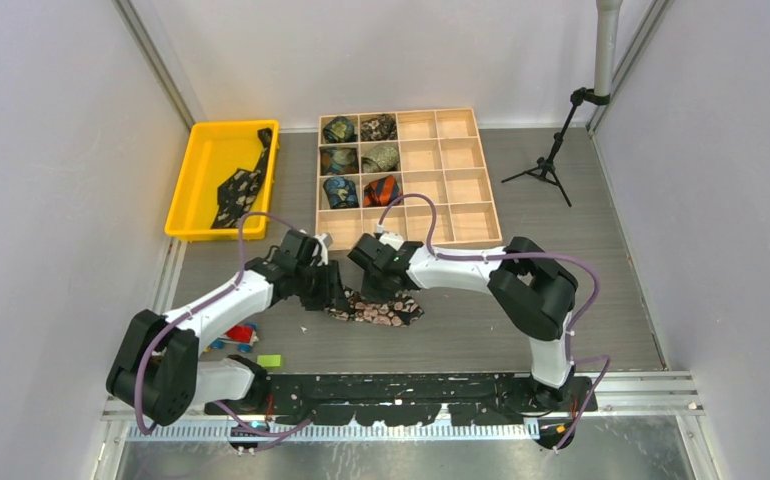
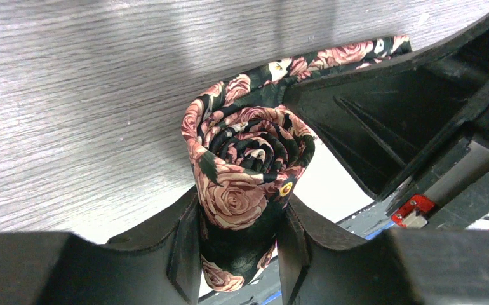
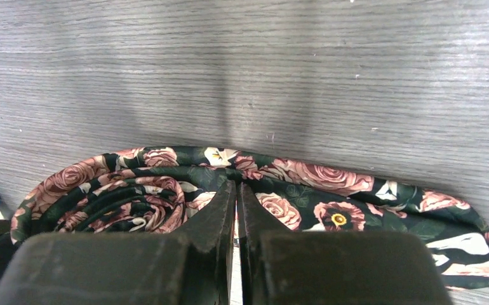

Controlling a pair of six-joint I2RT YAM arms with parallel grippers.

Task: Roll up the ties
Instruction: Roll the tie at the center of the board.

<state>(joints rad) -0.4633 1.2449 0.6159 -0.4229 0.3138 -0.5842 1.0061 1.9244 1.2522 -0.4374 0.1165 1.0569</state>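
Observation:
The dark floral tie (image 1: 381, 310) lies on the grey table between the arms, partly rolled. My left gripper (image 1: 327, 292) is part open around the rolled coil (image 2: 242, 171); in the left wrist view the gripper (image 2: 239, 232) has a finger on each side of the coil. The loose tail (image 3: 381, 210) runs right from the coil (image 3: 121, 203). My right gripper (image 1: 373, 288) is shut, and in the right wrist view its tips (image 3: 236, 190) pinch the fabric where the tail leaves the coil. The black dotted tie (image 1: 241, 185) lies unrolled in the yellow tray (image 1: 201, 160).
A wooden grid box (image 1: 461, 170) at the back holds several rolled ties in its left cells. A black tripod (image 1: 546, 165) stands at the back right. Small coloured blocks (image 1: 239, 335) and a green block (image 1: 269, 360) lie beside the left arm.

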